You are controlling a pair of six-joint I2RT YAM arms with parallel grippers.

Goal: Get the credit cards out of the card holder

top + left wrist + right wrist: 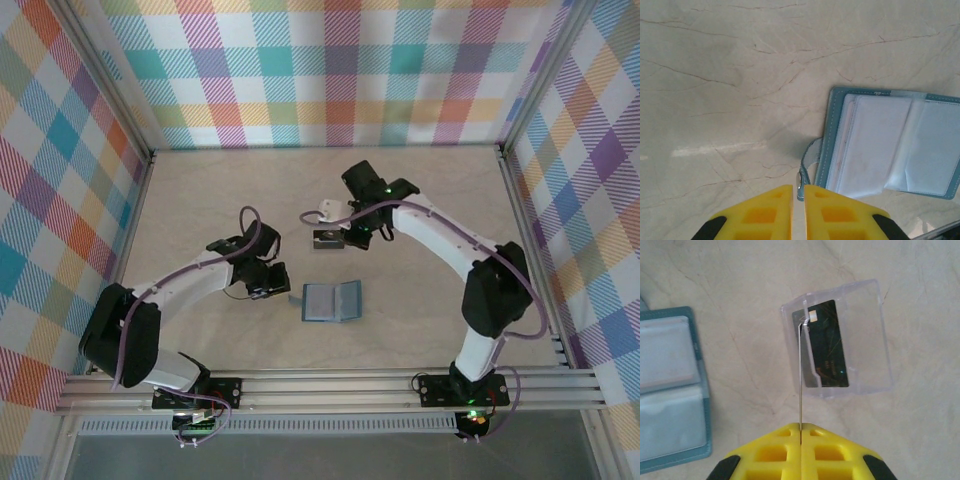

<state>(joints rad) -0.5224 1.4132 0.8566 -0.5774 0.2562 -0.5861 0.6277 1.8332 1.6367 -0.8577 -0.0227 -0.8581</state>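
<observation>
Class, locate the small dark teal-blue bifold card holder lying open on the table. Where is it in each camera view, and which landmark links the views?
Top external: the card holder lies just below the centre of the picture.
Left wrist: card holder at the right, open.
Right wrist: card holder at the left edge, cut off.
Shared landmark: the pale veined tabletop under it.

Teal card holder (pixel 890 145), blk credit card (pixel 827 347), plaid walls (pixel 330 70).
</observation>
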